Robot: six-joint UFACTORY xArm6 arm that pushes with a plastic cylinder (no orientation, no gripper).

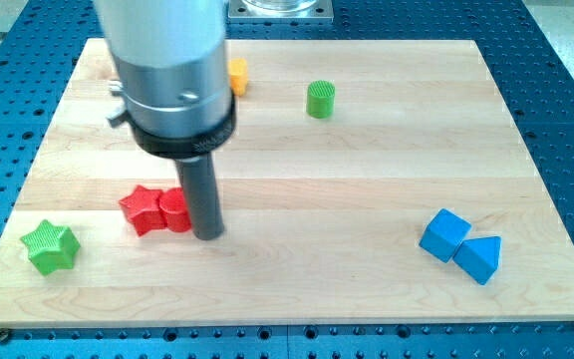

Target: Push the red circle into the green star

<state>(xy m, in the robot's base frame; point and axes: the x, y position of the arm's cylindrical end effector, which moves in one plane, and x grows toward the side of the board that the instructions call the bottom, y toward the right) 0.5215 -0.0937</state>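
The red circle (174,210) lies on the wooden board, left of the middle, touching a red star (143,209) on its left. The green star (50,247) sits near the board's bottom left corner, apart from both red blocks. My tip (208,236) stands right against the red circle's right side, and the rod hides the circle's right edge.
A green cylinder (320,99) stands near the view's top middle. An orange block (237,76) is partly hidden behind the arm's body at the top. A blue cube (443,234) and a blue triangular block (480,257) touch each other at the lower right.
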